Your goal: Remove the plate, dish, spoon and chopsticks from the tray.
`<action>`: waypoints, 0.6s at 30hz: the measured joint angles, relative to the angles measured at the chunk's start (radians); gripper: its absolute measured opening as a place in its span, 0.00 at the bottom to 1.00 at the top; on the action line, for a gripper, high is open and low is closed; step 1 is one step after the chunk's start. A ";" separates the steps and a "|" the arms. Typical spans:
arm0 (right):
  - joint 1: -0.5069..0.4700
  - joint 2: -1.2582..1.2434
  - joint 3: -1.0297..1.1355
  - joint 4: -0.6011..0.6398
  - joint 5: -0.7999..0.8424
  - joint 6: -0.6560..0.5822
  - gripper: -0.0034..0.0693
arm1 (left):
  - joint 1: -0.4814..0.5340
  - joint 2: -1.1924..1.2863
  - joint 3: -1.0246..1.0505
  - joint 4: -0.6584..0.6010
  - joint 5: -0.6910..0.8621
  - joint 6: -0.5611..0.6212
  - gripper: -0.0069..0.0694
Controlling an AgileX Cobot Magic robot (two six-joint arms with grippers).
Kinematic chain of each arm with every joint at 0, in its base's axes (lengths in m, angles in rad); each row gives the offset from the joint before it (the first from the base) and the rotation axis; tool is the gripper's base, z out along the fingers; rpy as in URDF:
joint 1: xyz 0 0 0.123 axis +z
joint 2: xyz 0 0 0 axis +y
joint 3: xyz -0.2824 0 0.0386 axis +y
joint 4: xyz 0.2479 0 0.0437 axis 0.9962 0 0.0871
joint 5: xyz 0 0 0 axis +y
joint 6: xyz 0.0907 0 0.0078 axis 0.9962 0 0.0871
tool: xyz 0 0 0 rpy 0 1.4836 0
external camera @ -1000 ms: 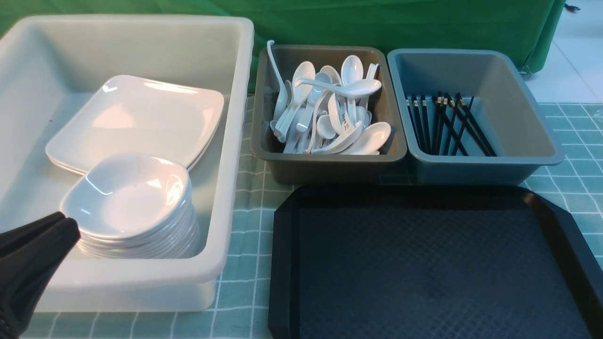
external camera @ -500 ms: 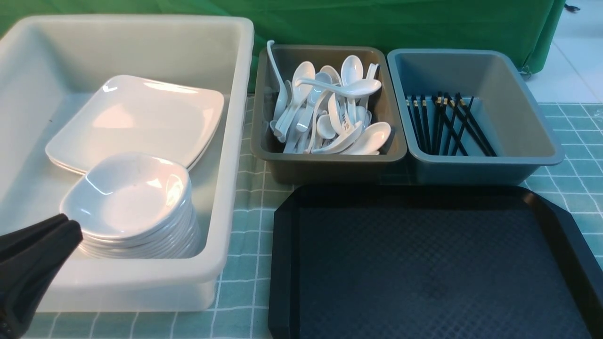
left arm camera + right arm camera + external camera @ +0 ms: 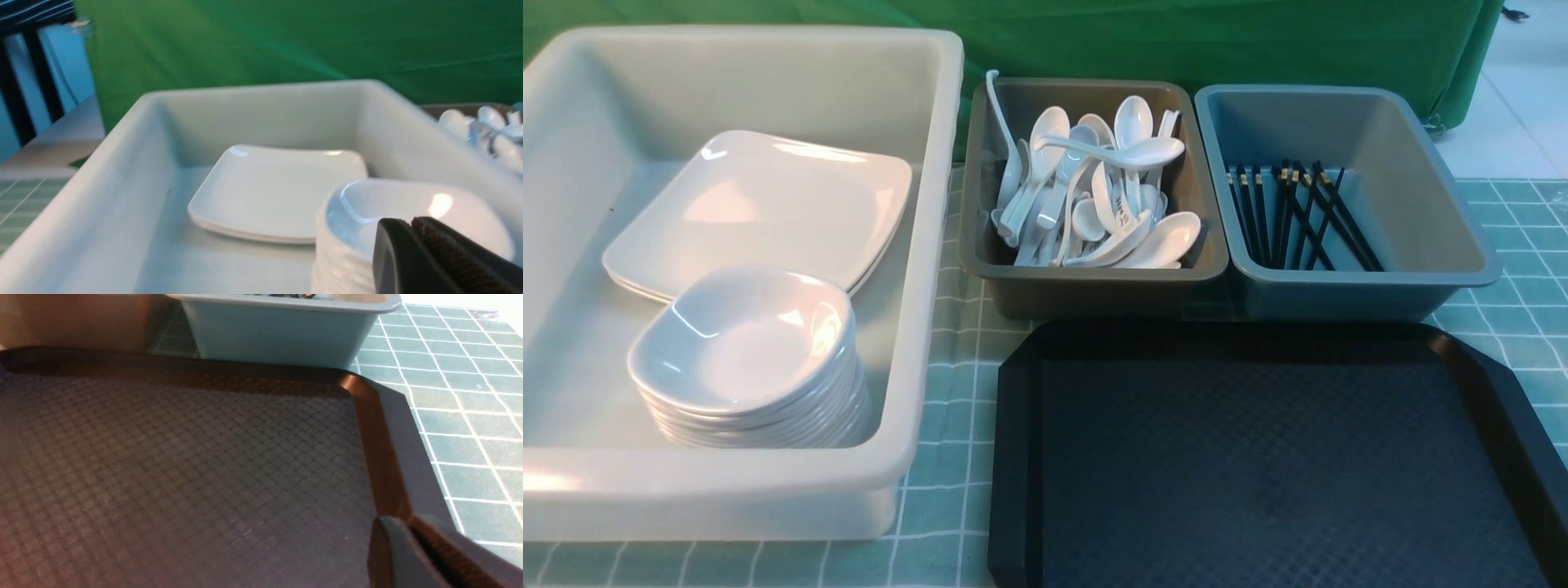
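Gone from the lower left of the front view is the left gripper [image 3: 412, 228], which sat there half a second ago against the big white tub [image 3: 931, 245]; it now shows only in its own wrist view, jaws pressed together and holding nothing, hovering near the stack of dishes.

Across the lower right of the front view, the tray [image 3: 1013, 457] shows a bare diamond-textured floor. The plate [image 3: 760, 208] lies inside the tub at left, and the dish [image 3: 739, 339] tops the stack in front of it, overlapping the plate's near edge. The spoon [image 3: 1131, 151] appears to be the one lying across the pile in the brown-grey bin [image 3: 1086, 278] at upper centre; which one came off the tray is hard to say. The chopsticks [image 3: 1303, 216] lie in the blue-grey bin [image 3: 1356, 282] at upper right.

The right gripper [image 3: 408, 531] is out of the front view; its wrist view shows it low over the tray's corner, jaws nearly together with nothing between them.

As a judgement, the clearing looks finished and both arms are in the retreat step. The next move calls only for parking clear of the tub and tray rims.
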 joint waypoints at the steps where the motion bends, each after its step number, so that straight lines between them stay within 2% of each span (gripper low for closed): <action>1: 0.000 0.000 0.000 0.000 0.000 0.000 0.17 | 0.017 -0.017 0.030 -0.002 0.002 -0.001 0.11; 5: 0.000 0.000 0.000 0.000 0.001 0.000 0.18 | 0.050 -0.032 0.134 -0.031 0.033 -0.010 0.11; 18: -0.002 0.000 0.000 0.000 -0.001 0.000 0.22 | 0.051 -0.032 0.143 -0.064 0.046 -0.016 0.11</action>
